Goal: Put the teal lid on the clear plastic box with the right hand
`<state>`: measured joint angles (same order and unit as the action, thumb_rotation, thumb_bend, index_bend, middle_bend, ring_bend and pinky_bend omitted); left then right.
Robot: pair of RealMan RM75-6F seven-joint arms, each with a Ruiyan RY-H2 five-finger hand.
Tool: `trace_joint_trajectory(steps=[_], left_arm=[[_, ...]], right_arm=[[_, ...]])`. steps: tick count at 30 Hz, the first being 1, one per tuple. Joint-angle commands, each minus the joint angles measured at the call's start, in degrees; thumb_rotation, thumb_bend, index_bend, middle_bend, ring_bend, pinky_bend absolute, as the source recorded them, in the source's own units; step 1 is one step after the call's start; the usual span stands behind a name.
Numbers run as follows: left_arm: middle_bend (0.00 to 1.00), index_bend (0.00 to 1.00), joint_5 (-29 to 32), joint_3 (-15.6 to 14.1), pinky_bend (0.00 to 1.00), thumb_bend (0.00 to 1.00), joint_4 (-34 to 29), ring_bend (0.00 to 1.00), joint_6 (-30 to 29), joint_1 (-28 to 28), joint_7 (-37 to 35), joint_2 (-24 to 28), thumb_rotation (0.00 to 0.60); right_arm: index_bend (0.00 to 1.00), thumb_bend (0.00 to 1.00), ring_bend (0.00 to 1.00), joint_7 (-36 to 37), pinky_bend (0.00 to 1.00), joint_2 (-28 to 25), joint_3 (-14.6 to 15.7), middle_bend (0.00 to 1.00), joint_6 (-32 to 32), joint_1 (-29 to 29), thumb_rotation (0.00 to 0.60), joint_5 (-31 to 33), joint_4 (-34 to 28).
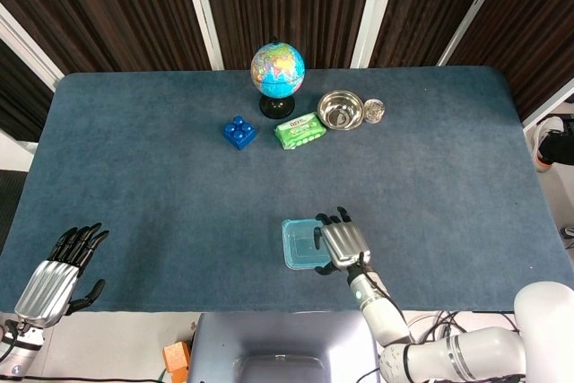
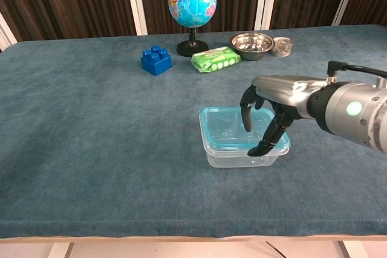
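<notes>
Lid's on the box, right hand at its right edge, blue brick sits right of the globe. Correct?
Not quite: the blue brick sits left of the globe, as the head view shows. The teal lid is on the clear plastic box, with the right hand at its right edge.

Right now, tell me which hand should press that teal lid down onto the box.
Right. The right hand is already over the teal lid, fingers touching it on the clear plastic box. The left hand sits far off at the table's near-left edge, holding nothing.

Glossy clear plastic box [image 2: 242,156], matt cloth table [image 2: 91,125]
</notes>
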<state>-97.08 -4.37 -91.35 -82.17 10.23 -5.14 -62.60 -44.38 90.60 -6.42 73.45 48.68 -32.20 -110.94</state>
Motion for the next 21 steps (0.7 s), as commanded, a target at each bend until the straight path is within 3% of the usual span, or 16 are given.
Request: trace_joint_trajectory(steps=[1,4,21], left_arm=[[0.0,0.0,0.0,0.0,0.0,0.38,0.0,0.0,0.0,0.0,0.0,0.0,0.6],[0.0,0.0,0.0,0.0,0.0,0.38,0.0,0.0,0.1,0.0,0.0,0.0,0.6],[0.0,0.0,0.1,0.1,0.0,0.38,0.0,0.0,-0.1,-0.1,-0.2,0.1,0.6]], right_arm=[[0.38,0.07,0.13,0.1,0.0,-0.6,0.3,0.34,-0.1,-0.4,0.6,-0.8,-0.4],[0.33,0.07,0.12,0.0,0.0,-1.1,0.5,0.32,-0.4,-0.6,0.6,-1.2,-0.8],[0.3,0.07,0.08,-2.4,0.0,-1.6,1.1,0.29,-1.3,-0.6,0.6,-0.4,-0.7]])
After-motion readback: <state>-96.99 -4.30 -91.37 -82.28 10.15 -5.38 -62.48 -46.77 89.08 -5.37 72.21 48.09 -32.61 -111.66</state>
